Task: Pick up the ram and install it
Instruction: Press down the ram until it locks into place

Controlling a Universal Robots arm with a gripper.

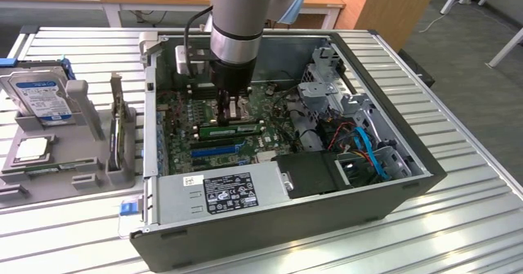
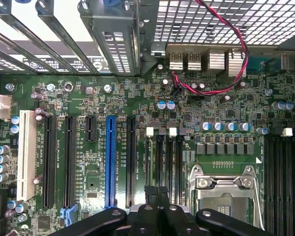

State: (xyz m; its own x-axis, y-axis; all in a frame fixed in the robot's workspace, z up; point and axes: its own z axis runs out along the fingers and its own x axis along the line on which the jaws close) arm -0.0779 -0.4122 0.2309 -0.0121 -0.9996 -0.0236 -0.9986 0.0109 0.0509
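Here, ram [image 1: 231, 128] seated lengthwise, hand [image 1: 231, 110] above

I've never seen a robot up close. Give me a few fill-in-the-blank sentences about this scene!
1. The gripper hangs inside the open computer ___.
2. The hard drive stands on the exterior view's ___.
3. The long slot flanked by black slots is ___.
Missing words: case; left; blue.

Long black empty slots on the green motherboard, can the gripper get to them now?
Probably yes: the grey computer case is open on top, the gripper hangs close above the green motherboard, and nothing covers the long black slots.
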